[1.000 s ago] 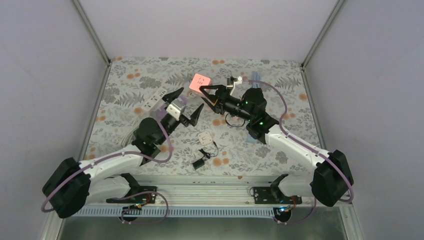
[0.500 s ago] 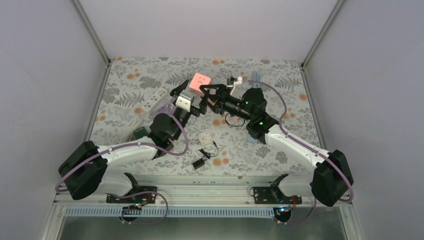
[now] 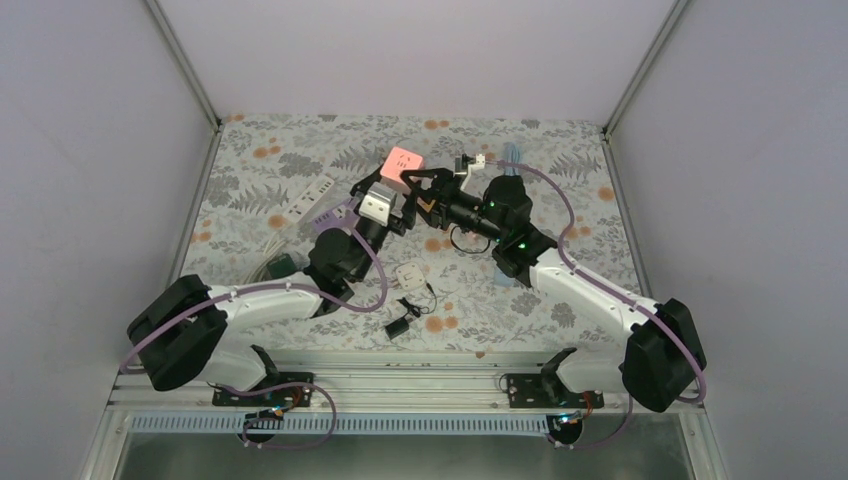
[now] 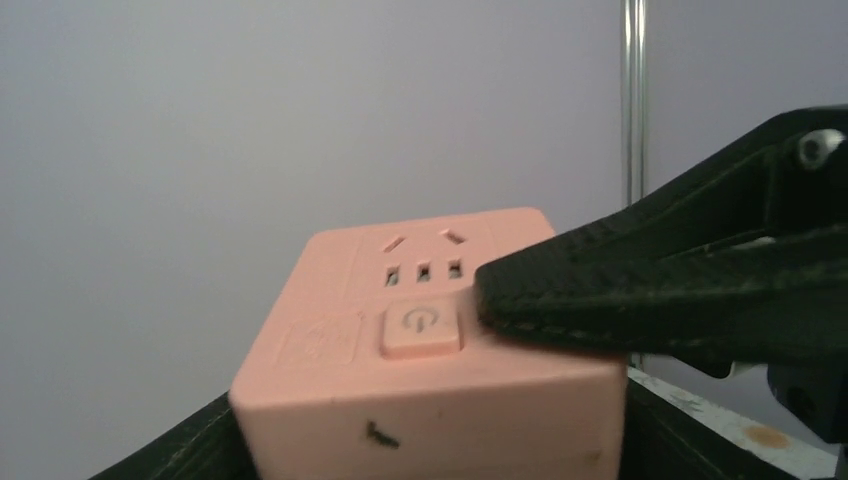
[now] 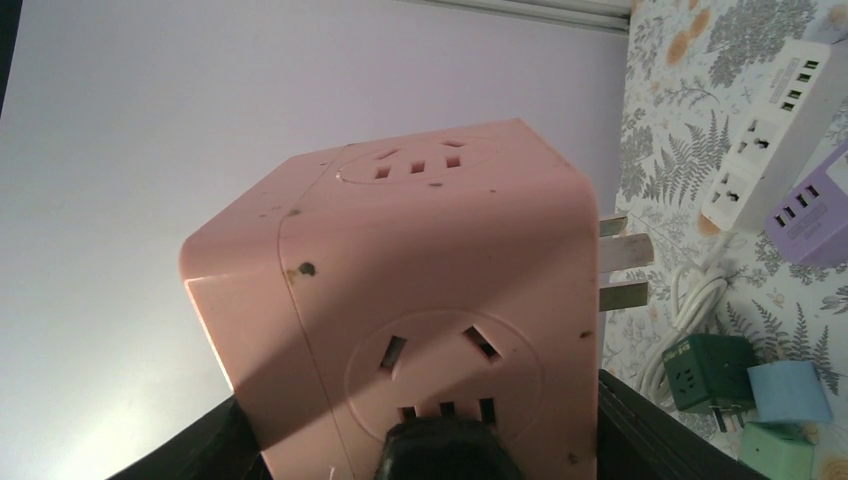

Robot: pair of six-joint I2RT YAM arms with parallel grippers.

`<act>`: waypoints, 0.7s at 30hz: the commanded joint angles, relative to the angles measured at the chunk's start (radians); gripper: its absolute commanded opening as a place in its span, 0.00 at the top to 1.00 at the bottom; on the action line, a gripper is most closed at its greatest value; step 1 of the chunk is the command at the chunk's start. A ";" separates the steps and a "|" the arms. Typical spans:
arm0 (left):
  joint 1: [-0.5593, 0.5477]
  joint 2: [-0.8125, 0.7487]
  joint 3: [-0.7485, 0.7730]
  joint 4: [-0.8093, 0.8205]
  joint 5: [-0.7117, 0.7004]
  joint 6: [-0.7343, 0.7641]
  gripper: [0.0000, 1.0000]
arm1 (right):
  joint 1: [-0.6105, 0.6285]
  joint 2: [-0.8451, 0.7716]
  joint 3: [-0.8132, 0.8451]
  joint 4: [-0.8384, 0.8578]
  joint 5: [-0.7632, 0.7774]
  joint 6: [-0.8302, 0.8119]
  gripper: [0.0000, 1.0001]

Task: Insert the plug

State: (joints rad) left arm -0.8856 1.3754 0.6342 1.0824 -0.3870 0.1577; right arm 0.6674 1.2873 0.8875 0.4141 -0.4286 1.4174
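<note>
The plug is a pink cube adapter (image 3: 402, 162) held up over the far middle of the table, with socket holes on its faces (image 5: 420, 290) and metal prongs (image 5: 625, 265) sticking out toward the table. My right gripper (image 3: 412, 185) is shut on it, one finger (image 4: 650, 290) lying across the face beside the power button. My left gripper (image 3: 392, 195) straddles the cube (image 4: 430, 360) from below, jaws close on both sides but still open. A left fingertip (image 5: 440, 450) shows dark in front of a socket face.
A white power strip (image 3: 308, 197) and a purple strip (image 5: 815, 205) lie at the left. Green (image 5: 705, 370) and blue (image 5: 790, 390) adapters sit beside a white cable. A small white adapter (image 3: 408, 275) and a black plug (image 3: 400, 325) lie near the middle front.
The left arm has swung in from the left and up to the pink cube, and its jaws have narrowed around it. The right arm and the cube have stayed still.
</note>
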 commanded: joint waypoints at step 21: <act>0.147 -0.121 -0.050 -0.297 0.530 0.154 0.45 | -0.052 -0.143 0.295 -1.019 0.258 -1.166 0.06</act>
State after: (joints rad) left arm -0.7788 1.2816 0.5850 0.8509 -0.0994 0.2790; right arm 0.6201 1.1175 1.1019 -0.3443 -0.1707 0.5236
